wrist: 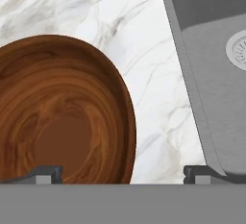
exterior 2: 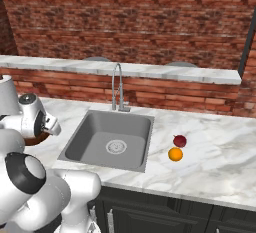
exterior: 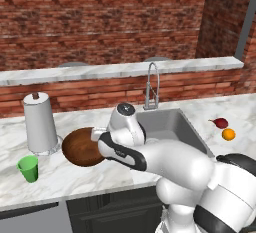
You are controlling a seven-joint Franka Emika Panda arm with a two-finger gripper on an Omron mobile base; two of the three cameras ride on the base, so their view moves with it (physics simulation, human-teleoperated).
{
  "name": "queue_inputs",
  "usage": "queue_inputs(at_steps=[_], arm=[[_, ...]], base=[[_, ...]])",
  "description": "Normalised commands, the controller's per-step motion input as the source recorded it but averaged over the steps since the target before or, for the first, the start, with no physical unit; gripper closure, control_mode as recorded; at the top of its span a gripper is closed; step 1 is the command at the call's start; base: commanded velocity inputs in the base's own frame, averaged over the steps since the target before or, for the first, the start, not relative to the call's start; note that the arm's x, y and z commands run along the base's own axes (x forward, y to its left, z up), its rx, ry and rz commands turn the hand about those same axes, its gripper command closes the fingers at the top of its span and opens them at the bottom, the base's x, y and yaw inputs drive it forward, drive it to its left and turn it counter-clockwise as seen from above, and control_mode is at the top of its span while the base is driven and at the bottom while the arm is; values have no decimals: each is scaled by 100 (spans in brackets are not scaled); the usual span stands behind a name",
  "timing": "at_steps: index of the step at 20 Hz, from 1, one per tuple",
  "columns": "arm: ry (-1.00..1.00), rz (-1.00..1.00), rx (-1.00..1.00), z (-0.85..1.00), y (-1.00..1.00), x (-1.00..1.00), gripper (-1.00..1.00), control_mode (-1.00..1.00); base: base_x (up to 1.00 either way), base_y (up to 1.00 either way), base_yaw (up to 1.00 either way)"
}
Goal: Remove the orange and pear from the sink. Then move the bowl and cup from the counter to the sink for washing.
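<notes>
Dark brown wood: one bowl [wrist: 62, 112] sits on the marble worktop [exterior: 75, 177] left of the sink [exterior 2: 100, 147], nothing inside it. One green cup [exterior: 28, 168] stands nearby (beside a paper-towel roll [exterior: 40, 122]). One orange [exterior 2: 175, 154] and one pear [exterior 2: 179, 140] lie on the worktop right of the sink. The gripper [wrist: 122, 172] hovers over the bowl's rim, jaws spread wide, grasping nothing.

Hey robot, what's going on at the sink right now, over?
Gripper open, above the bowl's right rim. Orange and pear on the counter right of the sink; cup not yet moved. Nothing in the way.
</notes>
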Motion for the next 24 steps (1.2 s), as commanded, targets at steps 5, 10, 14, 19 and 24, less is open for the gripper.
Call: queue_inputs(at_steps=[5, 10, 14, 19, 24], arm=[[0, 0, 1, -17, 1, 4, -100, -100], [0, 0, 2, -15, 1, 5, -100, -100], [0, 0, 2, -12, 4, 5, -100, -100], [0, 0, 0, -11, 8, 5, -100, -100], [0, 0, 0, -10, 9, 4, -100, -100]], base=[[0, 0, 0], [0, 0, 0], [0, 0, 0], [0, 0, 0], [0, 0, 0]])
